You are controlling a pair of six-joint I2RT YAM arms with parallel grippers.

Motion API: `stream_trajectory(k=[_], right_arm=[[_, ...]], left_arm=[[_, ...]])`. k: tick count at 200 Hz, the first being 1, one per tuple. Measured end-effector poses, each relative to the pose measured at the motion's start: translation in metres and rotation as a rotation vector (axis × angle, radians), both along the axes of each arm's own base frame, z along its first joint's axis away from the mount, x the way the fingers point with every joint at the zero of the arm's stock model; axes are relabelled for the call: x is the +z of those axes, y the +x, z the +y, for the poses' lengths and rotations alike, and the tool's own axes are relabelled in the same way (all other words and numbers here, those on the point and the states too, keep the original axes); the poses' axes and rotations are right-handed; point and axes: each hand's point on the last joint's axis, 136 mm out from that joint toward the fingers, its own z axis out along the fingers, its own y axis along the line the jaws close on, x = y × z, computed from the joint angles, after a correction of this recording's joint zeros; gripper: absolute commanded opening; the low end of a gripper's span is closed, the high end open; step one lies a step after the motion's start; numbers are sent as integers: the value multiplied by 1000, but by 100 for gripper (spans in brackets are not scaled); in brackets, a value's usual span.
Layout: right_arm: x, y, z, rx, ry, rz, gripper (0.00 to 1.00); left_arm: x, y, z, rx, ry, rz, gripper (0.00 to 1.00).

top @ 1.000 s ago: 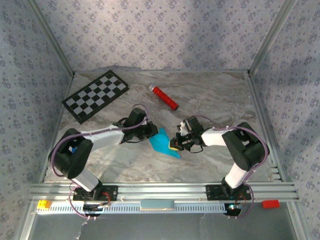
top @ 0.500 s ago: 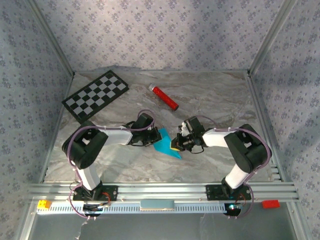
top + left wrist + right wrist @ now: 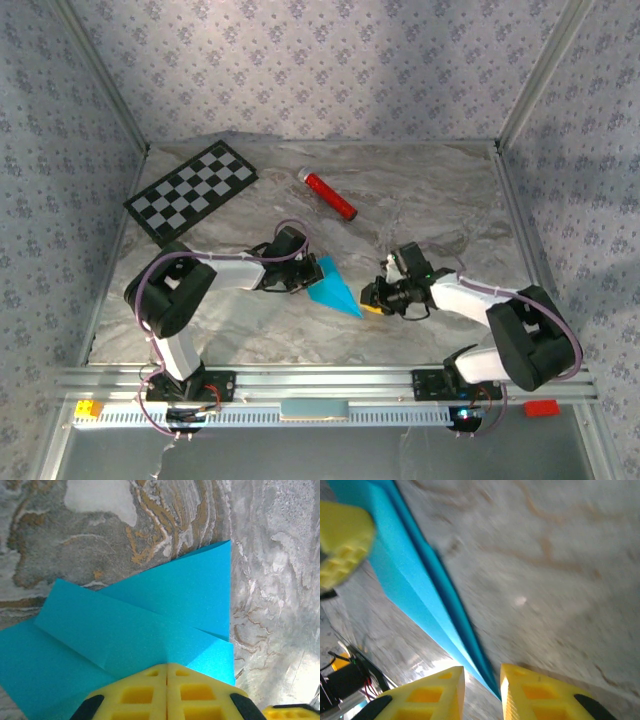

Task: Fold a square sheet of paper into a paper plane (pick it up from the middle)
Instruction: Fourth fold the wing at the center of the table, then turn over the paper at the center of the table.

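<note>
Left pincer (image 3: 167,672): pads pressed flat together, no gap. The paper plane (image 3: 150,625) lies flat under the shut tips and looks pressed down there. The contact itself is hidden under the pads. Cyan layers fan out to both sides ahead of the tips, and the far-left flap is cut off at the wrist view's edge.

Right pincer (image 3: 482,680): jaws a narrow slot apart, nothing held. The plane's pointed end reaches the slot's mouth, but the view is badly blurred, so I cannot tell whether it touches either pad. A yellow pad (image 3: 342,540) of the other pincer sits at the plane's far end.

From above, the plane lies on the marbled counter (image 3: 420,200) between the two pincers. Its wide end is at the left pincer and its point is just short of the right pincer. Fold lines too small to read here.

Beyond both pincers: red cylinder (image 3: 330,195), well apart. Farther out on the left arm's side lies a checkerboard (image 3: 192,190).
</note>
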Motion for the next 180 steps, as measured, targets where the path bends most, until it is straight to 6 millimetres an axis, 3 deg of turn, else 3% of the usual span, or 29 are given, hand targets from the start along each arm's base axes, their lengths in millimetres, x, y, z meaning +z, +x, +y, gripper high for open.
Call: stream_trajectory(k=[28, 180], right_arm=[[-2, -14, -1, 16, 18, 36, 32], [-4, -16, 7, 39, 63, 64, 29]], left_arm=[[0, 0, 0, 3, -1, 3, 7], [0, -1, 0, 9, -6, 11, 7]])
